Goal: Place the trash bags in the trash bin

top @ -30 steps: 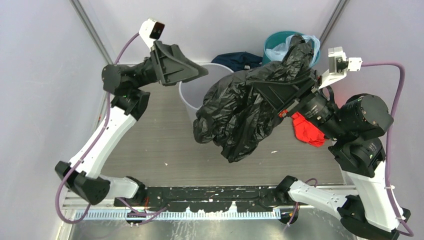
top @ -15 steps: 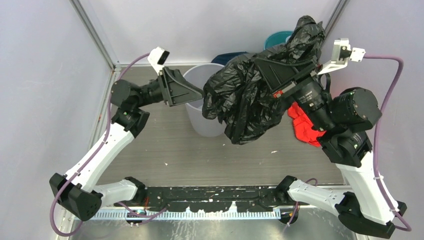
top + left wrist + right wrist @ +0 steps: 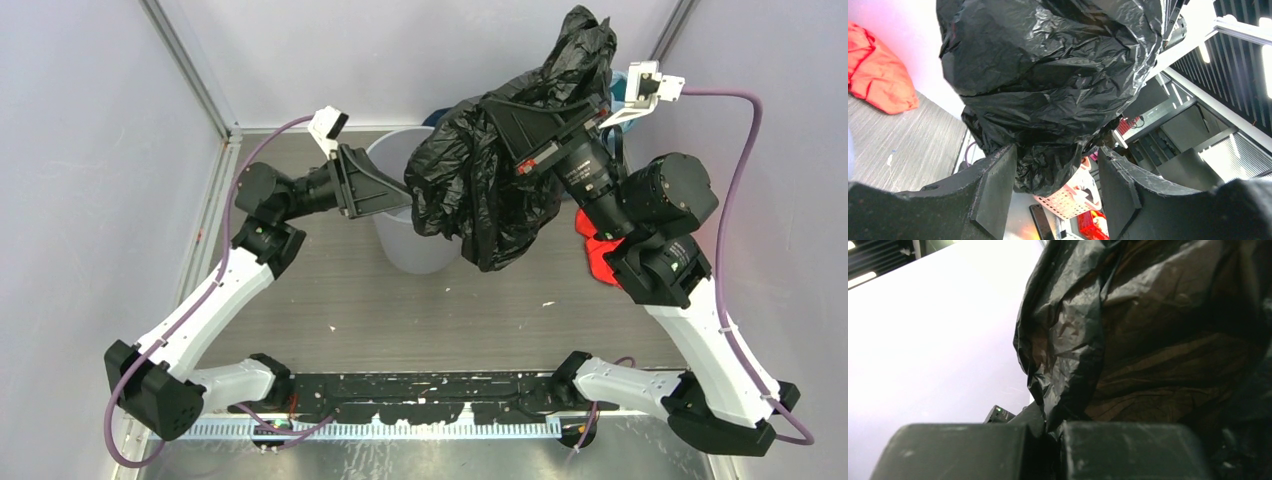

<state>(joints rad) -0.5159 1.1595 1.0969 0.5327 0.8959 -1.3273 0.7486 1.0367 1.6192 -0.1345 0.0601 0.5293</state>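
Black trash bag (image 3: 470,200) — higher now, farther back, above grey bin (image 3: 400,248).

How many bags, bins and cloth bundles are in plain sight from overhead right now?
Bags: 1, the black trash bag
Bins: 1, the light grey trash bin
Cloth bundles: 1, the red cloth bundle
Total: 3

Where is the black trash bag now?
In the top view the black trash bag hangs from the shut right hand, right of centre, over the right rim of the grey trash bin.
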